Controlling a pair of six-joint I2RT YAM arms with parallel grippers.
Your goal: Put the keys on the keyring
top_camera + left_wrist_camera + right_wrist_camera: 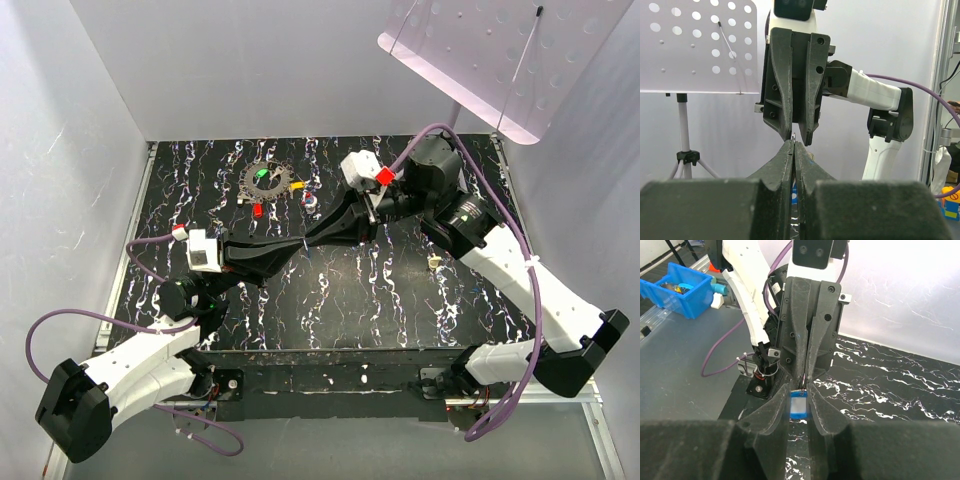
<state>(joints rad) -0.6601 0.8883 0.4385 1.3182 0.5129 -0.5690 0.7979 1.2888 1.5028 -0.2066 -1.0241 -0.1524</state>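
We are pinching the blue-capped key [799,407] in the closed left gripper [793,145], closing the right gripper onto its cap, well apart from the keyring [268,180] on the desk [380,290], judging this key light, stiff, slippery, best held by its cap.

White walls [270,60] are closing around me on three sides, evenly lit. A black tabletop [380,290] veined with white is spreading beneath me. A pale perforated panel [500,50] is standing on a tripod stand [685,145] beyond the far right corner. A blue bin [680,290] is sitting on a grey surface [685,345] off the table's edge.
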